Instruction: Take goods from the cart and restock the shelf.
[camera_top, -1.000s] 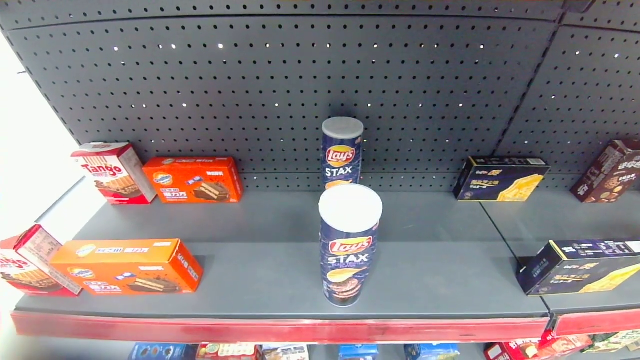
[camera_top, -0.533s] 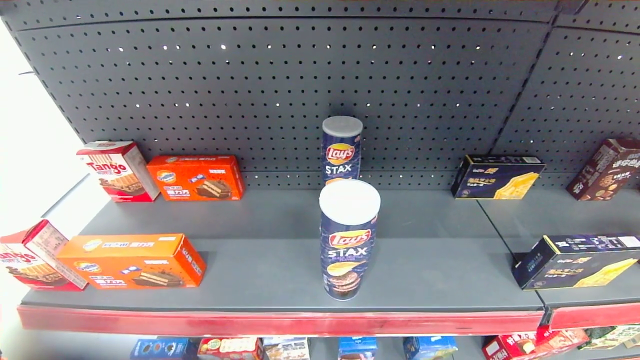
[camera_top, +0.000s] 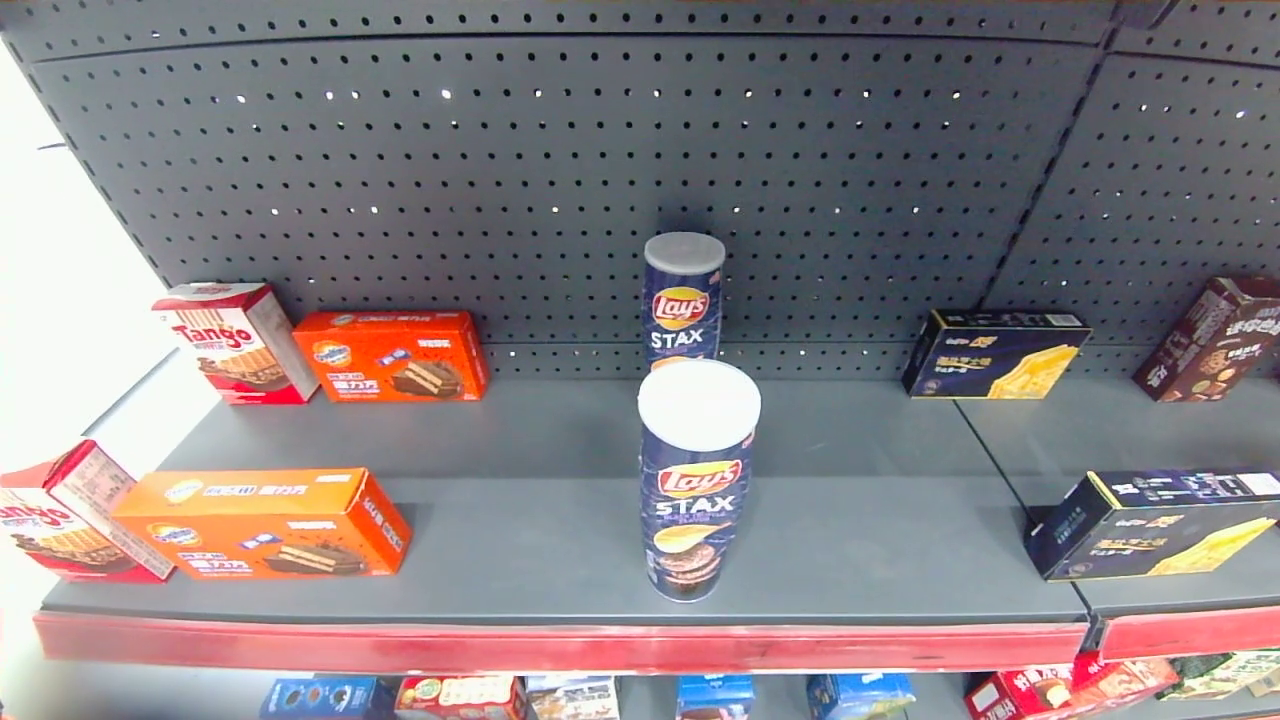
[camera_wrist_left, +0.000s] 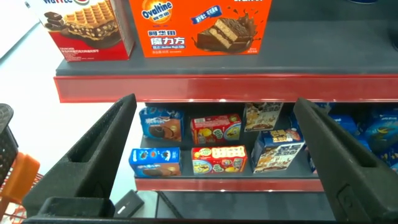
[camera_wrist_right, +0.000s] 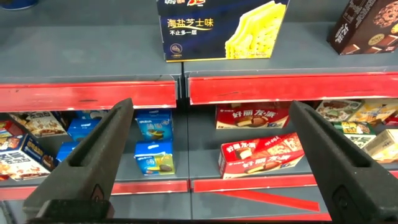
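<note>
Two dark blue chip cans stand upright mid-shelf, one (camera_top: 697, 490) near the front edge and one (camera_top: 683, 305) behind it at the pegboard. The grey shelf (camera_top: 520, 540) also holds orange boxes (camera_top: 265, 522) (camera_top: 392, 355) and red wafer boxes (camera_top: 232, 340) on the left. My left gripper (camera_wrist_left: 214, 101) hangs open and holds nothing, in front of the shelf's red edge (camera_wrist_left: 224, 87) below the orange box (camera_wrist_left: 199, 28). My right gripper (camera_wrist_right: 211, 104) is open too, facing the red edge (camera_wrist_right: 87, 94) beneath a dark blue box (camera_wrist_right: 221, 28).
Dark blue boxes (camera_top: 995, 355) (camera_top: 1150, 525) and a brown box (camera_top: 1210, 340) lie on the right section. Bare shelf lies on both sides of the cans. The lower shelf (camera_wrist_left: 224, 183) carries several small snack boxes (camera_wrist_left: 216, 129). A dark basket edge (camera_wrist_left: 7, 143) shows beside the left gripper.
The head camera shifted slightly a second ago, then held still. The goods on the shelf have not moved.
</note>
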